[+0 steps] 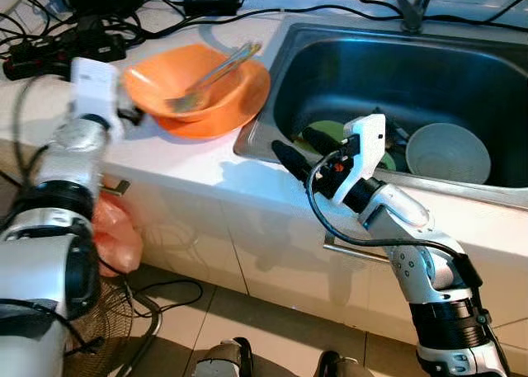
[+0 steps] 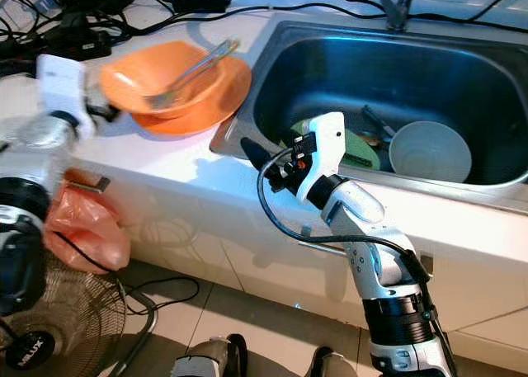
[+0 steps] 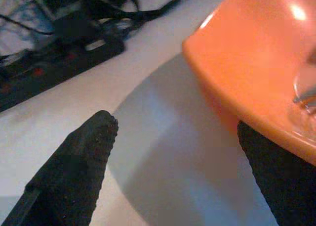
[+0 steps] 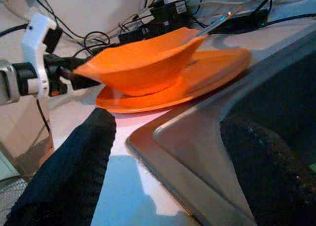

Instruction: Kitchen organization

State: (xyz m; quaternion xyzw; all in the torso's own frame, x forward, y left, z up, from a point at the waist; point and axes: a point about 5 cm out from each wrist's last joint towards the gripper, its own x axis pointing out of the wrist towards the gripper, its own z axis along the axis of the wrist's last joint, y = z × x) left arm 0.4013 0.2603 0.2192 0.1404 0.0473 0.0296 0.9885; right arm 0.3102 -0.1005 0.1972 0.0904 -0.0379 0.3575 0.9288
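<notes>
- On the white table (image 1: 190, 158) beside the sink (image 1: 285, 59), in my left eye view, an orange bowl (image 1: 177, 76) sits on an orange plate (image 1: 239, 101), a utensil (image 1: 216, 70) lying in the bowl. My left end effector (image 1: 132, 111) is at the bowl's rim.
- In the right eye view, my right end effector (image 2: 252, 152) hovers over the sink's near corner; a white bowl (image 2: 429, 150) and a green dish (image 2: 359, 150) lie in the basin.
- The left wrist view shows those fingers (image 3: 84, 157) apart, the bowl's wall beside them, not yet clamped.
- The right wrist view shows its fingers (image 4: 79, 157) apart too, empty, pointed toward the plate.
- I judge the step is grasping the bowl; next I must close on the rim and lift level, or the utensil slides.
</notes>
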